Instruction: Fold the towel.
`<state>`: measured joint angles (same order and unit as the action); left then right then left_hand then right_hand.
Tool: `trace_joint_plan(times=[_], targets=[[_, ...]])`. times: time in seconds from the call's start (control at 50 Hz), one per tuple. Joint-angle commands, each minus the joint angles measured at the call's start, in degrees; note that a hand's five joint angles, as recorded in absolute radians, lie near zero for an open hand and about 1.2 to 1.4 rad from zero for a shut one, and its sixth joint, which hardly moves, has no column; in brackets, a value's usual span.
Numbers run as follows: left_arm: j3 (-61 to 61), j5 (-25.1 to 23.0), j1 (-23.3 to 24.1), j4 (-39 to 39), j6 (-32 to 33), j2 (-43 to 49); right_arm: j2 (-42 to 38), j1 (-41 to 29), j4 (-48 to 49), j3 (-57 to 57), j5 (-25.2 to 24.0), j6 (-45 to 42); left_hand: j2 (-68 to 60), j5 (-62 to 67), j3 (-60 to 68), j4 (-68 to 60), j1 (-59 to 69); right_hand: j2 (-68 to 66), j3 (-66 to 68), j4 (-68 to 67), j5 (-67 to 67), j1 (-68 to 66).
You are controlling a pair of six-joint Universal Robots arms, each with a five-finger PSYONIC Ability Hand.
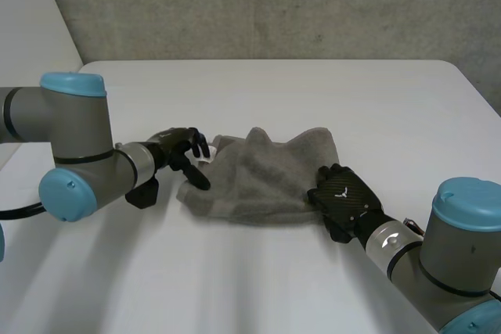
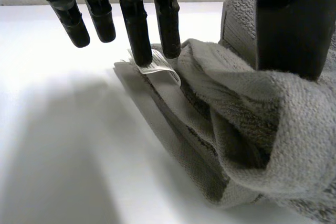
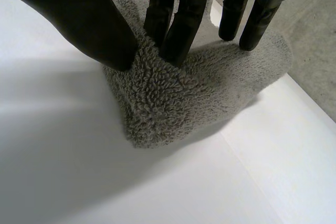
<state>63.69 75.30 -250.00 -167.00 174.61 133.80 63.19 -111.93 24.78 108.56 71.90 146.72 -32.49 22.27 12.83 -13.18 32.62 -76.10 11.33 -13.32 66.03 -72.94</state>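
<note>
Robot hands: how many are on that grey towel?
2. The left robot hand is at the left corner of the towel, by its label; the right robot hand pinches the right corner.

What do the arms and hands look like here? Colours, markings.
The left arm and right arm are thick grey tubes with light-blue round caps at the joints and silver wrist bands. The left hand and right hand are black with blocky fingers; the right has a small white mark on its back.
</note>
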Motion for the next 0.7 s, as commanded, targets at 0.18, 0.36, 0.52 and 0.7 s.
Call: trace_joint_plan(times=[0.18,0.36,0.52,0.7], targets=[[0.73,0.03,0.04,-0.16,-0.06,0.14,-0.09,0.05,0.01,-0.02,-0.01,0.05,1.59,-1.37,-2.83,3.18,-1.72,-3.9,-1.33,3.32,3.97,-7.06],[1.87,0.11,0.04,-0.16,0.63,0.32,-0.09,0.05,0.01,-0.02,-0.09,0.05,-2.26,2.48,-2.83,3.18,2.13,-3.9,-1.33,3.32,3.97,-7.06],[1.87,0.03,0.21,-0.16,3.63,1.11,-0.61,-0.04,-0.08,-0.1,-0.09,-0.03,-16.9,17.13,-2.83,3.18,16.78,-3.9,-1.33,3.32,3.97,-7.06],[1.78,0.03,0.57,-0.16,3.54,1.9,-0.7,0.05,-0.08,-0.02,-0.09,-0.03,-25.83,26.05,-2.83,3.18,25.7,-3.9,-1.33,3.32,3.97,-7.06]])
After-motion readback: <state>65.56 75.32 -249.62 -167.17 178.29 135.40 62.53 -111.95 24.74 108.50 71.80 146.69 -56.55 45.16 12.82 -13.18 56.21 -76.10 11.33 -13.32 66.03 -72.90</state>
